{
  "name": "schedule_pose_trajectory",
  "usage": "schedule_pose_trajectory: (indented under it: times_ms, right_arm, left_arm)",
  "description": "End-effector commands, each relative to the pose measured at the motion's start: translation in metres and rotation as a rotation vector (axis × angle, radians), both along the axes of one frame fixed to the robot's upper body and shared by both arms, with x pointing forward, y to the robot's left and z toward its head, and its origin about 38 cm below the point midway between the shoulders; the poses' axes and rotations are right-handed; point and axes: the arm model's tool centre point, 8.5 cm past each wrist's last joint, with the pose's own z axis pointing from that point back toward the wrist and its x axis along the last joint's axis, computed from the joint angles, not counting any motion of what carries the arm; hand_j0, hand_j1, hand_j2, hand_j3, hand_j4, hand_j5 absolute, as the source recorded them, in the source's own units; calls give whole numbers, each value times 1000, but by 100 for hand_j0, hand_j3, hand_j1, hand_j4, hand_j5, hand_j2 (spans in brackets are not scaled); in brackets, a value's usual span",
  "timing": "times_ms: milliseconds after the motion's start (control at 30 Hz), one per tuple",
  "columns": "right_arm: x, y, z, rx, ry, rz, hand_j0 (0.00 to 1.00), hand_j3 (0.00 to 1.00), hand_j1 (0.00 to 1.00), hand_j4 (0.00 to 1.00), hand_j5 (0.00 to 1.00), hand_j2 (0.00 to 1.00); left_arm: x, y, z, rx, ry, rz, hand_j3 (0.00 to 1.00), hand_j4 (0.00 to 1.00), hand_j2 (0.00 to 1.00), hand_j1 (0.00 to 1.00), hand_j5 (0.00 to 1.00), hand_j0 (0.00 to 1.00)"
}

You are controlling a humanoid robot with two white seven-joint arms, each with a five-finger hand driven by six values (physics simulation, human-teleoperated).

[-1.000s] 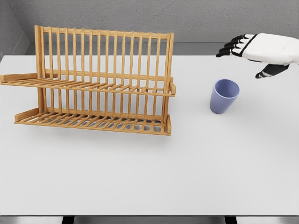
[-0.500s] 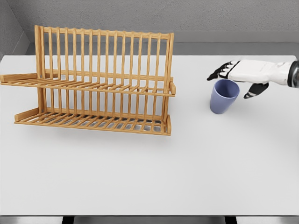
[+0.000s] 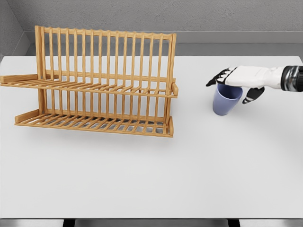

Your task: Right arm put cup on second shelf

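In the head view I see the blue cup [image 3: 227,100] right of the middle of the frame, a little above the centre line. It stands upright on the white table [image 3: 151,175] with its mouth open to the top, slightly tilted toward the right as I look at it. What I can see of the inside holds nothing, though the hand hides part of the rim.

On the left half of the frame stands the wooden dish rack [image 3: 97,82]. It has two slatted shelves, an upper shelf [image 3: 90,87] and a lower shelf [image 3: 94,124], and a tall back of vertical bars. Both shelves carry nothing. The cup is well apart from the rack, with bare table between them.

The right hand [image 3: 241,78] comes in from the right edge of the frame at the height of the cup rim. The white forearm lies almost level, with a dark and metallic wrist ring near the edge. The palm is over the mouth of the cup, the dark fingertips [image 3: 215,79] reach past the rim on the left side, and the thumb [image 3: 250,95] hangs down on the right side of the cup. The fingers are spread and relaxed, not closed around the cup; I cannot tell if the palm touches the rim.
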Motion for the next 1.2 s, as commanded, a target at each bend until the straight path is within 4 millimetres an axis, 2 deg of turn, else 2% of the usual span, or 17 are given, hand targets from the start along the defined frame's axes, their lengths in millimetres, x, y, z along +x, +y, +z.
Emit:
schedule_pose_trajectory:
  times_ms: [0,67,533,667,867,1167]
  right_arm:
    - [0,3,-5,-1,14,5,100,100,100,100,100,100]
    - [-1,9,-6,3,15,16,100,100,100,100,100,100]
    - [1,7,0,3,2,12,94,94,94,94,94,94]
    - [1,8,0,3,1,15,76,76,76,76,76,76]
    - [0,9,0,2,1,20,64,64,64,64,64,64]
    - [2,6,8,15,-15,11,64,64,64,64,64,64]
  left_arm:
    - [1,0,0,0,0,1,100,100,100,100,100,100]
    - [1,0,0,0,-1,0,100,100,100,100,100,100]
    - [1,0,0,0,-1,0,100,100,100,100,100,100]
    - [0,0,0,0,0,1,100,100,100,100,100,100]
    - [1,0,0,0,-1,0,100,100,100,100,100,100]
    - [1,0,0,0,-1,0,100,100,100,100,100,100]
